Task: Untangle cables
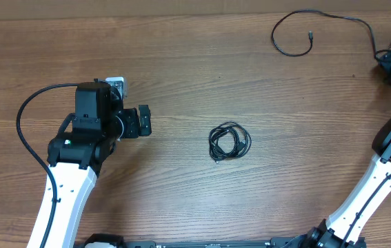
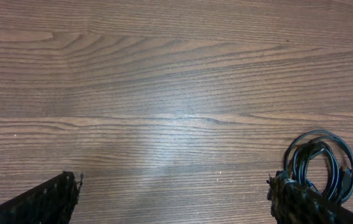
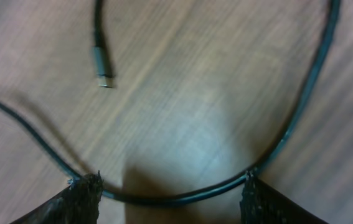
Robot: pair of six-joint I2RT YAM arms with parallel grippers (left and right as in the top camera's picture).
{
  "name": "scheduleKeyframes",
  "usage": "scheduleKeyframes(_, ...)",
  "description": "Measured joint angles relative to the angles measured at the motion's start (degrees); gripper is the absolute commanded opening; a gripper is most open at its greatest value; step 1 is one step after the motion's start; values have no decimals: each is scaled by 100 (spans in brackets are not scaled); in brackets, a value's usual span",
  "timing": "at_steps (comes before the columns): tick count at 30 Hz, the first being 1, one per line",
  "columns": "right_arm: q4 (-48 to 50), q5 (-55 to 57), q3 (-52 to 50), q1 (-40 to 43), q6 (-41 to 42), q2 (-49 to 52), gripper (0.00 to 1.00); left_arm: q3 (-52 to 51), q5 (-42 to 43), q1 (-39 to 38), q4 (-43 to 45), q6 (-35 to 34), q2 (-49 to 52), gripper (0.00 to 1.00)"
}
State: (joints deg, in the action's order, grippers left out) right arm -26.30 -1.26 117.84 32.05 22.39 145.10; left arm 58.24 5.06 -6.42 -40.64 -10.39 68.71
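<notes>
Overhead: a brown wood-grain desk [image 1: 181,55] is carrying two cables, a coiled cable [image 1: 229,142] lying mid-desk and a loose cable [image 1: 305,31] curving far right.

Left wrist: the left hand [image 2: 173,186] is gaping wide, with the coiled cable beside one finger.

Right wrist: the right hand [image 3: 169,183] is standing spread, pinching nothing, with the loose cable running between its fingers.

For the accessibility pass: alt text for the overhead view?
A small coil of black cable lies in the middle of a wooden table. A long loose cable curls at the far right, running to the right end effector; the open left end effector points toward the coil.
</notes>
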Motion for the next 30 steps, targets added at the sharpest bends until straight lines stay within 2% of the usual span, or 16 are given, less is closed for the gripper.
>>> scheduleKeyframes(7, 380, -890, 13, 4, -20, 79, 86, 0, 0, 0, 0, 0, 0, 100)
scheduleKeyframes(10, 310, -1145, 76, 7, -24, 79, 90, 0, 0, 0, 7, 0, 0, 100)
scheduleKeyframes(13, 57, -1305, 203, 22, -11, 66, 100, 0, 0, 0, 13, 0, 0, 100)
scheduleKeyframes(18, -542, -1419, 345, 129, -192, -282, 100, 0, 0, 0, 17, 0, 0, 99)
scheduleKeyframes(25, -2103, -1604, 588, 407, -369, -2170, 100, 0, 0, 0, 20, -2, 0, 99)
scheduleKeyframes(30, -3617, -2358, 844, 409, -420, -3810, 100, 0, 2, 0, -11, -247, 0, 100)
